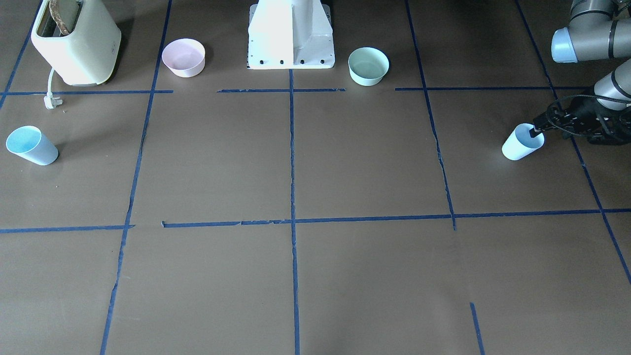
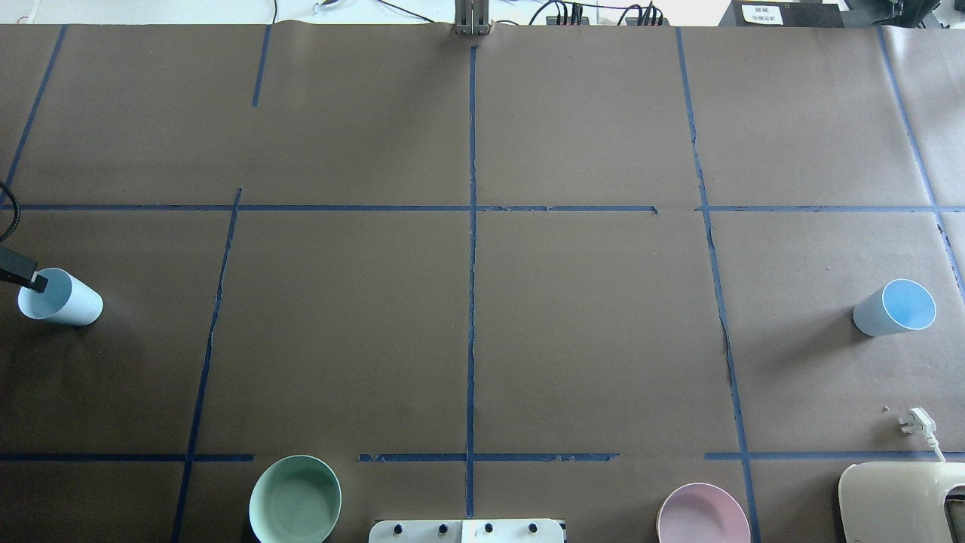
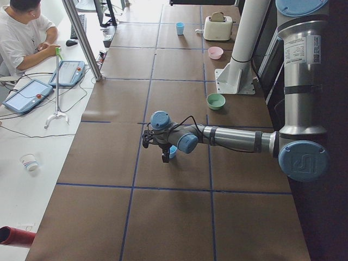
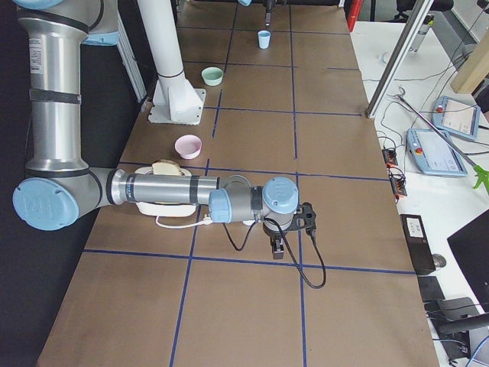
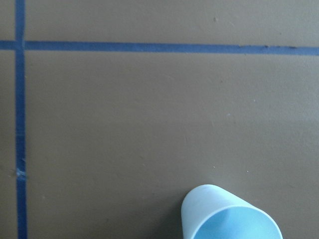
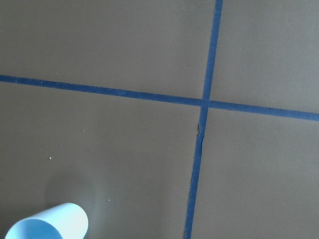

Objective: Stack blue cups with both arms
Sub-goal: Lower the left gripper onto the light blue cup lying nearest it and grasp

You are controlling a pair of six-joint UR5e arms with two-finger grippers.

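One blue cup stands upright at the table's left end; it also shows in the overhead view and the left wrist view. My left gripper hangs just over its rim. Only one black finger shows, so I cannot tell if it is open. The other blue cup stands alone at the right end and shows low in the right wrist view. My right gripper shows only in the exterior right view, beyond that cup; I cannot tell its state.
A pink bowl and a mint-green bowl flank the white pedestal base. A cream toaster with a loose plug stands near the right cup. Blue tape lines grid the brown table.
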